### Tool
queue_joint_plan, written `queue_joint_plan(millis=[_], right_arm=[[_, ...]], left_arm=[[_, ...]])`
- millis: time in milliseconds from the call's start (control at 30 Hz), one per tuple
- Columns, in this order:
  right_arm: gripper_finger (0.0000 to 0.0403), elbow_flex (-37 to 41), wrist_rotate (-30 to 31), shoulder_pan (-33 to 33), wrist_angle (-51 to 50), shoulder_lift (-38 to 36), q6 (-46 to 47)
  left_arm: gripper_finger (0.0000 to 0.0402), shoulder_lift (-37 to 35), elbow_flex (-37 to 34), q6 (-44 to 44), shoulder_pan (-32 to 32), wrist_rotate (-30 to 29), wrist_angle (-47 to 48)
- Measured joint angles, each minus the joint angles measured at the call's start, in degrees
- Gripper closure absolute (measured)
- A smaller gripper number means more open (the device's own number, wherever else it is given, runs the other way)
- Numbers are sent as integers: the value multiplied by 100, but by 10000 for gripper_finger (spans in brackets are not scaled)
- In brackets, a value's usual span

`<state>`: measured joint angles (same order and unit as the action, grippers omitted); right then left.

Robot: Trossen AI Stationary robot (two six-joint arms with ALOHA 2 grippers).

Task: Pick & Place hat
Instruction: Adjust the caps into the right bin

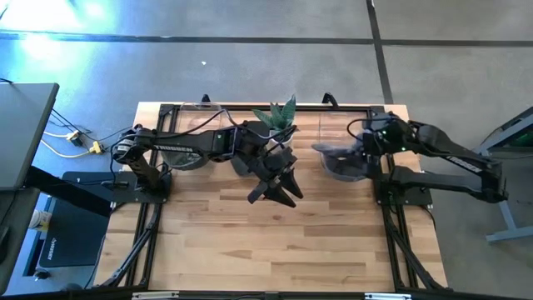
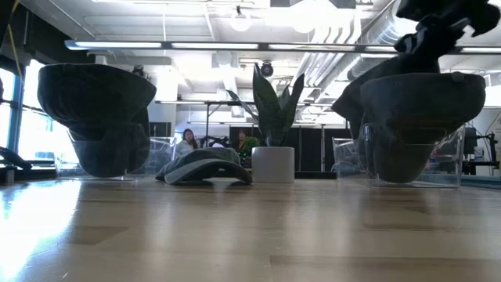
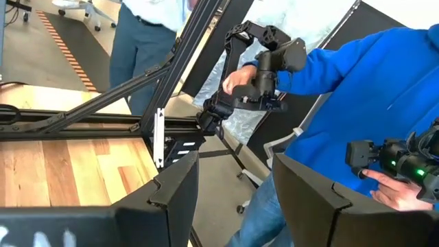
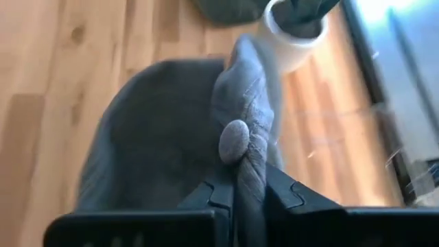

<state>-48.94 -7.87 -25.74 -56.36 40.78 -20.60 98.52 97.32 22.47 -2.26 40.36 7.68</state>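
Three dark grey caps show. One sits over a clear stand (image 2: 98,168) on the table's left (image 2: 94,110). Another lies brim-down on the wood (image 2: 207,166) beside the potted plant, partly under my left arm in the high view (image 1: 247,163). The third (image 1: 340,158) is at the right clear stand (image 2: 415,168), under my right gripper (image 1: 366,143), which is shut on it. My left gripper (image 1: 275,185) is open above the table's middle, touching nothing; in its wrist view its fingers (image 3: 236,185) point out at the room. My right gripper (image 4: 250,189) pinches a raised fold of cloth at the cap's crown (image 4: 248,147), right beside the top button (image 4: 234,142), between its two fingers. It comes from above, pointing down. The cap (image 2: 415,117) hangs below the fingers, open side down over the clear stand.
A snake plant in a white pot (image 2: 273,163) stands at the far middle of the table (image 1: 279,117). A black frame (image 1: 158,208) edges the wooden top. Beyond the table a person in a blue hoodie (image 3: 370,96) holds control arms. Bare wood lies toward the near edge (image 1: 275,250).
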Motion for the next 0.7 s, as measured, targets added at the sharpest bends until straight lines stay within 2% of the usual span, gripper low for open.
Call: queue_joint_plan(millis=[267, 533, 700], right_arm=[[329, -40, -899, 2, -1108, 78, 216], [229, -47, -909, 2, -917, 89, 910], [175, -49, -1016, 2, -425, 87, 1485]], left_arm=[[221, 0, 0, -16, 0, 2, 0], [221, 2, 0, -16, 0, 2, 31], [221, 2, 0, -16, 0, -5, 102]])
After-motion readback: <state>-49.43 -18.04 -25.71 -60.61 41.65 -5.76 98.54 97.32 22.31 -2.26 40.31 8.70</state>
